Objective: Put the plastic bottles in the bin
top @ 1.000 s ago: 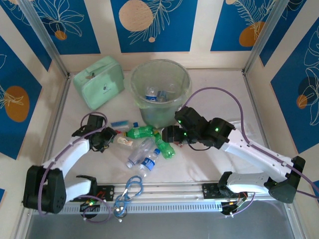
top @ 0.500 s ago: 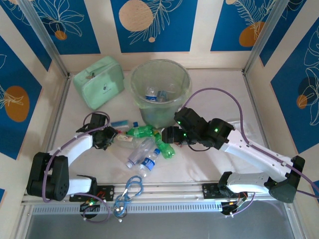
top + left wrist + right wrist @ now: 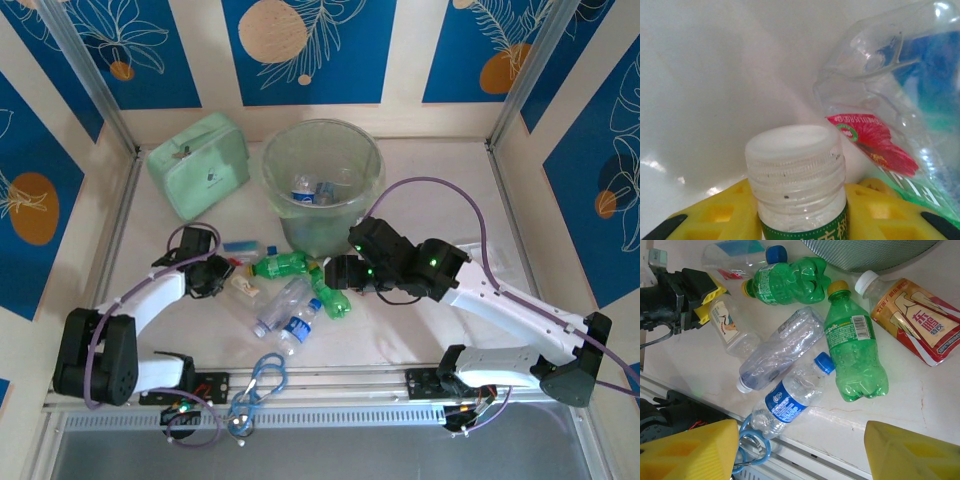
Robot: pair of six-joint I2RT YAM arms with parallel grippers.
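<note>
1. The left pincer (image 3: 799,210) is closed on the neck of a clear bottle (image 3: 795,165) lying on the counter (image 3: 420,180), base pointing away.
2. The bin (image 3: 325,240) stands beyond, to the right.
3. The right pincer (image 3: 800,447) is wide and empty.

I count four clear bottles (image 3: 735,252) (image 3: 732,327) (image 3: 782,347) (image 3: 790,400), two green bottles (image 3: 787,280) (image 3: 855,347), one red-and-gold-labelled bottle (image 3: 912,315), at least two blue-labelled bottles (image 3: 312,190) inside one bin (image 3: 325,238), one mint-green zip case (image 3: 198,165) and one looped blue cord (image 3: 265,378).

Pale-green bin (image 3: 318,238), green bottle (image 3: 855,350) yellow-capped, clear bottle (image 3: 790,400) blue-labelled, blue leaf-patterned walls (image 3: 330,60)
</note>
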